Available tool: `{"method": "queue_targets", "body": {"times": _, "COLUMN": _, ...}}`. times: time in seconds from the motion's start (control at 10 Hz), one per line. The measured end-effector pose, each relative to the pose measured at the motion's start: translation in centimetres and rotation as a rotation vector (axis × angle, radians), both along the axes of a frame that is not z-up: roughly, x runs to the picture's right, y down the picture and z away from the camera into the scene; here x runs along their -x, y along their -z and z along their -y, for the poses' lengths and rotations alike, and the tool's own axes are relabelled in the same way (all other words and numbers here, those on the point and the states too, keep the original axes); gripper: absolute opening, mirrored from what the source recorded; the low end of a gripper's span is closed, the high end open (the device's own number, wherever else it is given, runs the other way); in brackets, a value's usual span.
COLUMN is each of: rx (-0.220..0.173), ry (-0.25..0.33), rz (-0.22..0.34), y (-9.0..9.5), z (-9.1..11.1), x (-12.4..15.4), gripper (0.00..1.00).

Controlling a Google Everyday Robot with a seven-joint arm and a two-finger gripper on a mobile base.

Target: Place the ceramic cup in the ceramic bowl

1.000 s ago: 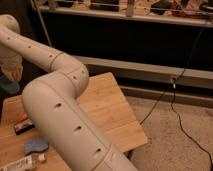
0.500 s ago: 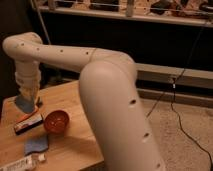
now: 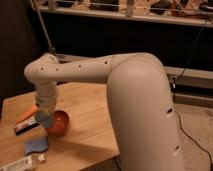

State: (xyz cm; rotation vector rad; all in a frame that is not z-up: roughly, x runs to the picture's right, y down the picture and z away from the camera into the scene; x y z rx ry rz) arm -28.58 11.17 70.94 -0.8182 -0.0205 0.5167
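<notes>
The ceramic bowl (image 3: 60,122), glossy orange-red, sits on the wooden table (image 3: 90,115) near its left side. My gripper (image 3: 44,116) hangs from the white wrist (image 3: 46,95) right at the bowl's left rim. It is shut on the small blue-grey ceramic cup (image 3: 47,120), which is held at the bowl's left edge, low over it. The wrist hides the fingers' upper part. I cannot tell whether the cup touches the bowl.
A flat blue-grey pad (image 3: 36,145) lies in front of the bowl. An orange and black item (image 3: 25,122) lies left of the bowl. A white packet (image 3: 20,162) lies at the front-left edge. My large white arm (image 3: 140,105) covers the table's right side.
The arm has swung and the gripper with the cup has come down from up left of the bowl to the bowl's left rim.
</notes>
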Motion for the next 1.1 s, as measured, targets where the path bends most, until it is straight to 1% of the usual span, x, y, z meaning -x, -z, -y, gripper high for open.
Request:
{"method": "queue_targets", "body": {"times": 0.2, "rx": 0.011, "ry": -0.040, "rz": -0.022, "y": -2.1, "z": -0.9, "x": 1.7, "gripper": 0.00}}
{"method": "queue_targets", "body": {"times": 0.3, "rx": 0.014, "ry": -0.055, "rz": -0.032, "y": -3.0, "z": -1.1, "x": 2.1, "gripper": 0.00}}
{"method": "queue_targets", "body": {"times": 0.4, "rx": 0.010, "ry": -0.071, "rz": -0.045, "y": -4.4, "z": -1.1, "x": 2.4, "gripper": 0.00}}
{"method": "queue_targets", "body": {"times": 0.6, "rx": 0.001, "ry": -0.076, "rz": -0.062, "y": -5.7, "z": -0.5, "x": 2.0, "gripper": 0.00}}
{"method": "queue_targets", "body": {"times": 0.9, "rx": -0.011, "ry": -0.043, "rz": -0.076, "y": -5.2, "z": 0.8, "x": -1.0, "gripper": 0.00}}
{"method": "queue_targets", "body": {"times": 1.0, "rx": -0.004, "ry": -0.038, "rz": -0.082, "y": -4.9, "z": 0.9, "x": -2.3, "gripper": 0.00}}
{"method": "queue_targets", "body": {"times": 1.1, "rx": 0.005, "ry": -0.038, "rz": -0.082, "y": -4.8, "z": 0.8, "x": -2.7, "gripper": 0.00}}
